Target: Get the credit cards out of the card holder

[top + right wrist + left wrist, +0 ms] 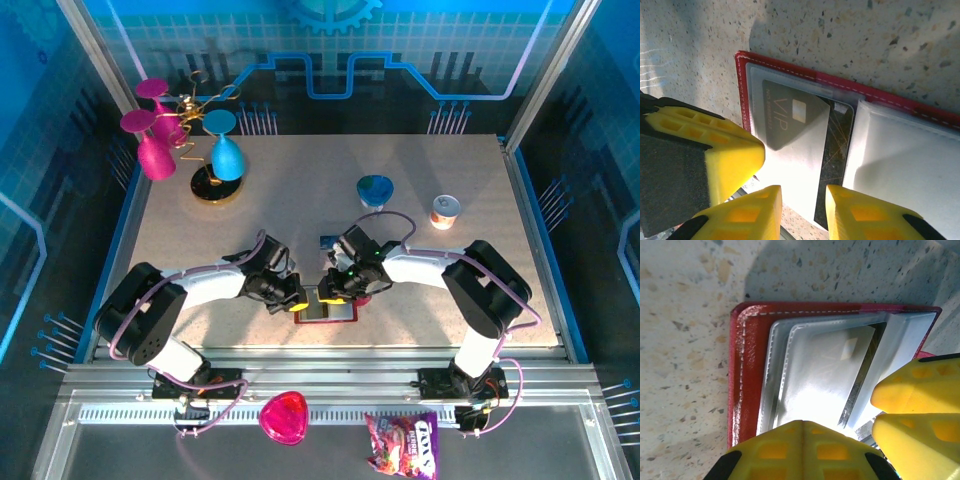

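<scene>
Two yellow fingers of the left gripper (802, 440) are pressed tight together at the near edge of the open wallet. They sit right over the lip of a greyish clear plastic pocket (825, 375). I cannot tell whether a leaf of it is caught between them. Set there, they look meant to pin the holder so it cannot slide.

Beside them, the right gripper (804, 196) has its fingers standing slightly apart. The dark edge of a thin black rectangular card (790, 120), marked VIP, runs into the gap between them. Most of that card lies inside its pocket, with one end poking out toward the fingers. I judge this to be the lining-up for a pinch, not a grip yet.

Both grippers crowd the same side of the small dark red folding card holder (742, 90). It lies open and flat on the speckled stone-look table (865, 30), near the front edge between the two arms (330, 312). A pale pocket leaf (900, 150) lies to one side, and I cannot tell what it holds. Pulling along the pocket's opening should free the black card, provided the holder stays pinned.
</scene>
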